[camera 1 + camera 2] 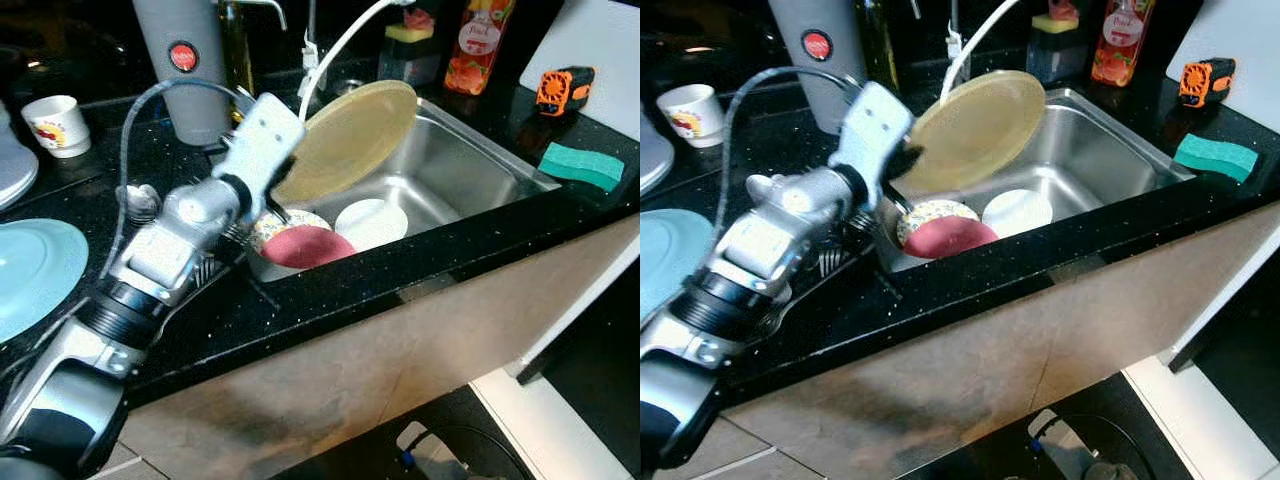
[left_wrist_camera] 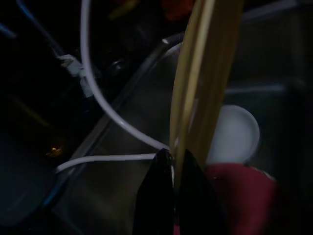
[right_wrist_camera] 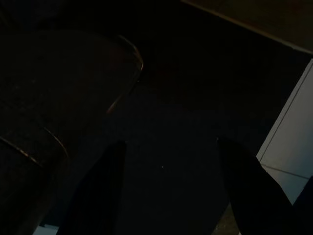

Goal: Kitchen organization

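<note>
Fingers [image 2: 172, 169] of my left gripper [image 1: 283, 182] pinch the tan plate [image 1: 350, 140] at its lower rim, tilted over the sink [image 1: 470, 160]. Head view: forearm angled up from the dark surface [image 1: 300, 310], wrist cocked sinkward. Left wrist view: plate edge-on, clamped tight. Lift slowly, clear the white hose [image 1: 335, 50]. Right wrist view: right gripper [image 3: 171, 181] idle, spread wide, holding nothing.

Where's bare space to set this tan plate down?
The left gripper pinches the tan plate over the sink. The sink's right half is bare steel; its left front holds bowls. Bare black counter runs along the sink's front edge. By the green sponge it is crowded.
</note>
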